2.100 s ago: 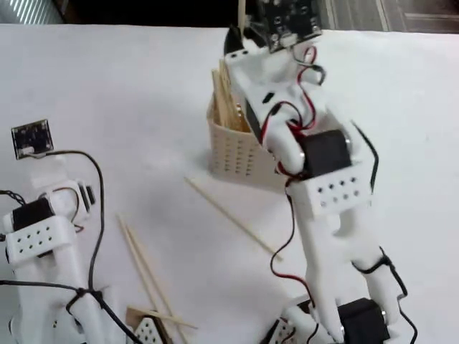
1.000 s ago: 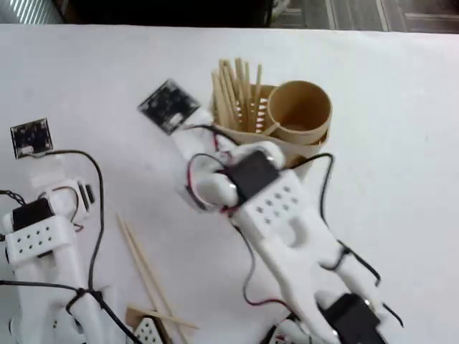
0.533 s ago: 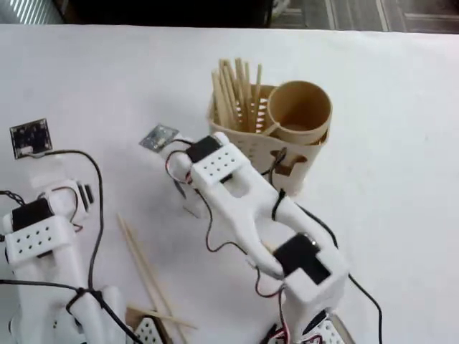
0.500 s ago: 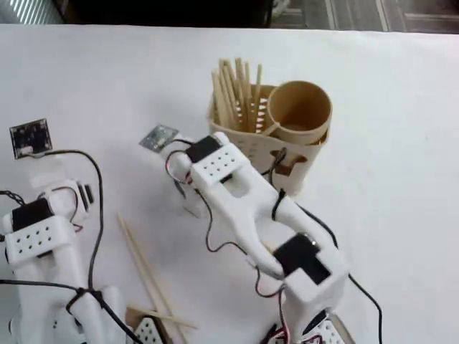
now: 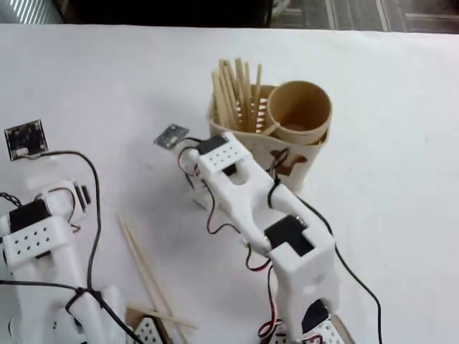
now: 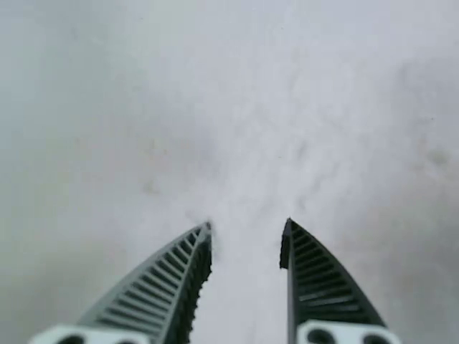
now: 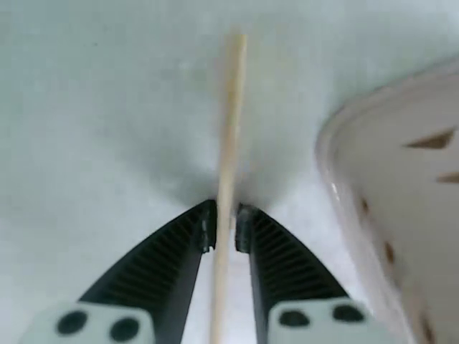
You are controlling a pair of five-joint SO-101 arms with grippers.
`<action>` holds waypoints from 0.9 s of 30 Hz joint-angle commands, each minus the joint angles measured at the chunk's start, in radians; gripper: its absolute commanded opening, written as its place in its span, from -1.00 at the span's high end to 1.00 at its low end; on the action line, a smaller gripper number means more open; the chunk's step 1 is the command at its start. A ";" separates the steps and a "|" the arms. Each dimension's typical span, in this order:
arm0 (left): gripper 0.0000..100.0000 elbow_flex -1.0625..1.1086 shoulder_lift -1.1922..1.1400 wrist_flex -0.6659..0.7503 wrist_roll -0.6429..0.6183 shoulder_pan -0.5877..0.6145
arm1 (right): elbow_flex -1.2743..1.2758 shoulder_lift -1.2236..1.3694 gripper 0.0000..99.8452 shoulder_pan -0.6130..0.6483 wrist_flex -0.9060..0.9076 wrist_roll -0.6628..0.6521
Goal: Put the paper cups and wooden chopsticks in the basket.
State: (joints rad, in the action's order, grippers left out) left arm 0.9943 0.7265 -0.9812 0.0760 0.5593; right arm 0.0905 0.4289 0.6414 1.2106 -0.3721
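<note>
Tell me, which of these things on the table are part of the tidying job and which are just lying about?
Part of the job:
basket
paper cup inside it
bundle of chopsticks standing in it
three loose chopsticks on the table
single chopstick between the jaws of the right end effector

Just lying about:
small brown piece by the left arm's base, too cut off to identify

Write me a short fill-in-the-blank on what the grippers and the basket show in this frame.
1. The ____ gripper has its jaws around one chopstick lying on the table beside the basket.
2. The left gripper is ____ over bare table.
3. A paper cup stands ____ the basket.
Missing words: right; open; inside.
</note>
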 commanded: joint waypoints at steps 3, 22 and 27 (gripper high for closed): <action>0.66 -0.003 0.027 0.015 0.005 0.005 | 0.009 -0.050 0.96 0.087 0.056 -0.011; 0.66 -0.003 0.027 0.017 0.005 0.005 | 0.006 -0.947 0.97 0.107 0.082 -0.002; 0.66 -0.003 0.027 0.017 0.005 0.005 | 0.006 -1.119 0.97 0.105 -0.107 0.054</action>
State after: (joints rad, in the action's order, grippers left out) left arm 0.9943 0.7265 -0.9812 0.0760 0.5593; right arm 0.1059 -0.5854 0.7457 1.2106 -0.3521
